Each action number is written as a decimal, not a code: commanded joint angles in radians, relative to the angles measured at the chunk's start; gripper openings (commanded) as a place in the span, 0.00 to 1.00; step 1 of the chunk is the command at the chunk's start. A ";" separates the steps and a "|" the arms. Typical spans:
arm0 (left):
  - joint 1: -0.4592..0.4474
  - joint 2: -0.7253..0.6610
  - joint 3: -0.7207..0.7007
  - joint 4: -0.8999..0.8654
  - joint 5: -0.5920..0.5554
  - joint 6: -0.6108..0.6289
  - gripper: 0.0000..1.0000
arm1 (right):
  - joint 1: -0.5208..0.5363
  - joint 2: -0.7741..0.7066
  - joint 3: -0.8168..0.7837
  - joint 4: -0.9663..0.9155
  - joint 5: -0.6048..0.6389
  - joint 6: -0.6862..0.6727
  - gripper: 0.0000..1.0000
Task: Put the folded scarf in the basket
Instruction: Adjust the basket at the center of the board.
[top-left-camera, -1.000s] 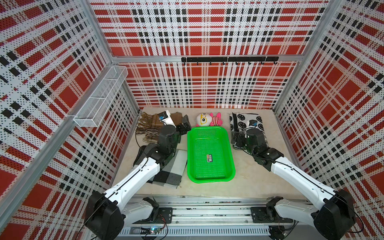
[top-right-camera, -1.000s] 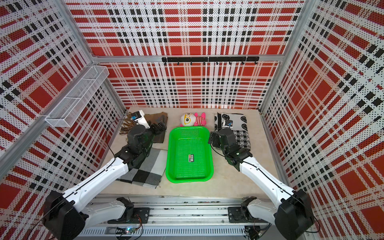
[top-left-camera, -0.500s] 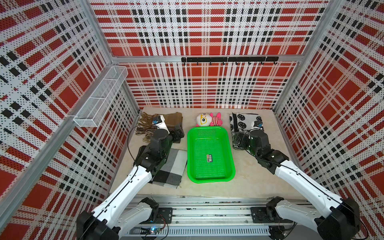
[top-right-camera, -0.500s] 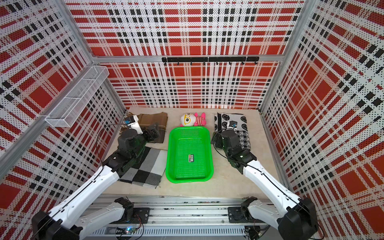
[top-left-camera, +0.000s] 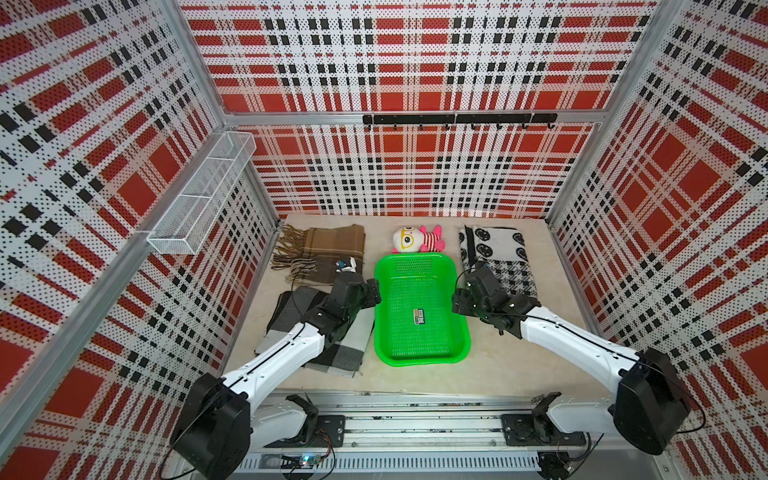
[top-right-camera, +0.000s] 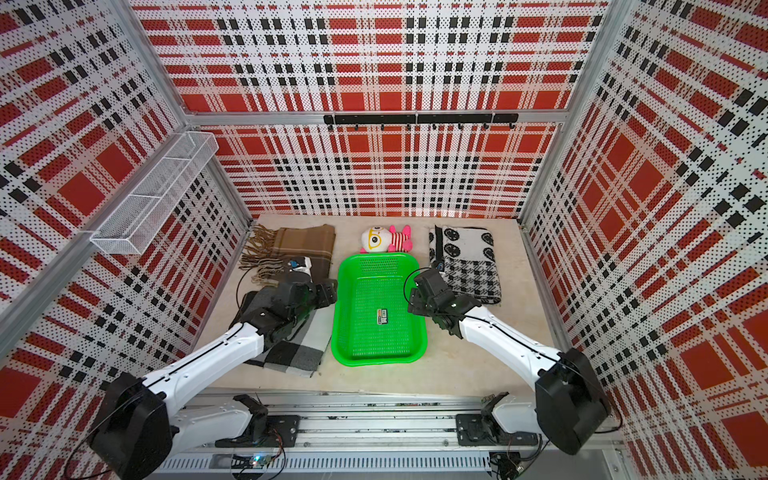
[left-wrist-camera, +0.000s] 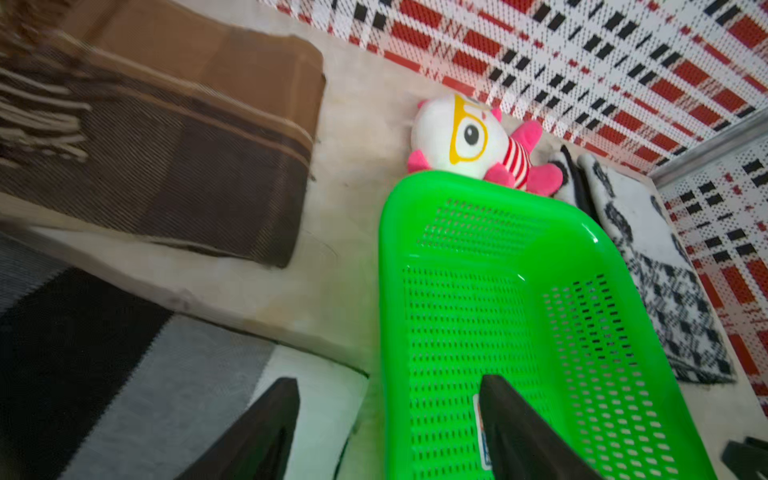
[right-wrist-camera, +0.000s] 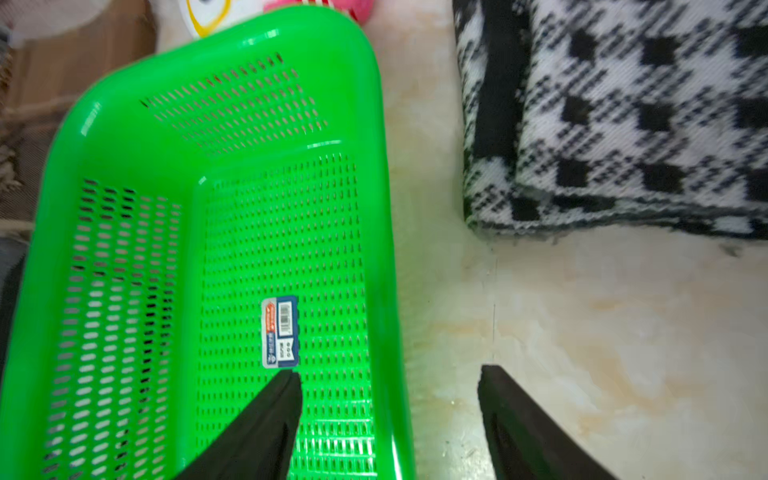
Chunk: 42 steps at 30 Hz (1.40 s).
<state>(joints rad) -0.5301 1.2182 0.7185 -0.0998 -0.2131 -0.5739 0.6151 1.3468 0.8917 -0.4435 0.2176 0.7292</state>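
Near-left on the worktop: grey check scarf, outside the empty green basket. Left gripper, right gripper: fingers spread, each straddling 1 long rim, pinching nothing. Brown fringed scarf and black-white scarf lie farther back. Looks like a basket-grab step; next move needs an even clamp on both rims.

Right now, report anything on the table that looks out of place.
The plush toy lies among the folded scarves, at the far rim of the basket. The left tool and right tool each straddle a long basket wall, open, no scarf held.
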 joint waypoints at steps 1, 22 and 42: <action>-0.027 0.012 -0.013 0.056 0.023 -0.032 0.72 | 0.002 0.038 0.024 -0.005 -0.004 0.008 0.72; -0.031 0.068 -0.060 0.132 0.071 -0.079 0.64 | 0.003 0.156 0.064 -0.007 -0.018 0.056 0.15; -0.065 -0.039 -0.061 0.048 -0.022 -0.178 0.74 | 0.161 0.007 -0.018 -0.083 0.104 0.683 0.00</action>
<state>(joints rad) -0.5797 1.2167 0.6678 -0.0174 -0.2058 -0.7067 0.7437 1.3575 0.8776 -0.4881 0.2672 1.2171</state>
